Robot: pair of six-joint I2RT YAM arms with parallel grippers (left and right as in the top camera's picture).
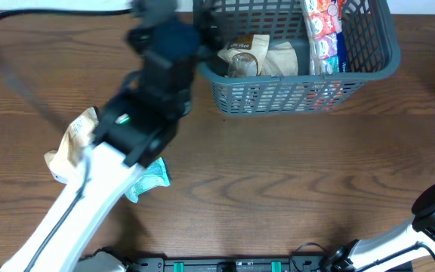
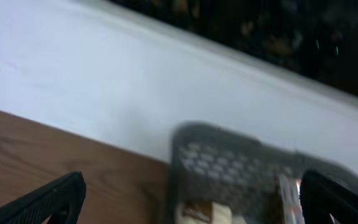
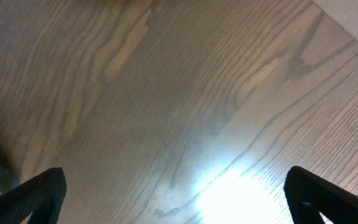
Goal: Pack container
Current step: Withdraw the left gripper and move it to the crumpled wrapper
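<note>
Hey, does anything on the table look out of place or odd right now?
Nothing looks spilled or damaged. Two packets lie on the table outside the container: a tan packet and a teal packet, both partly hidden under the left arm.

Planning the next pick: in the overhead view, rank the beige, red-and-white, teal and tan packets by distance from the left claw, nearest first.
From the left claw:
1. Beige packet, inside the container, left half.
2. Red-and-white packet, container's right end.
3. Teal packet and tan packet, on the table: too close to call.
</note>
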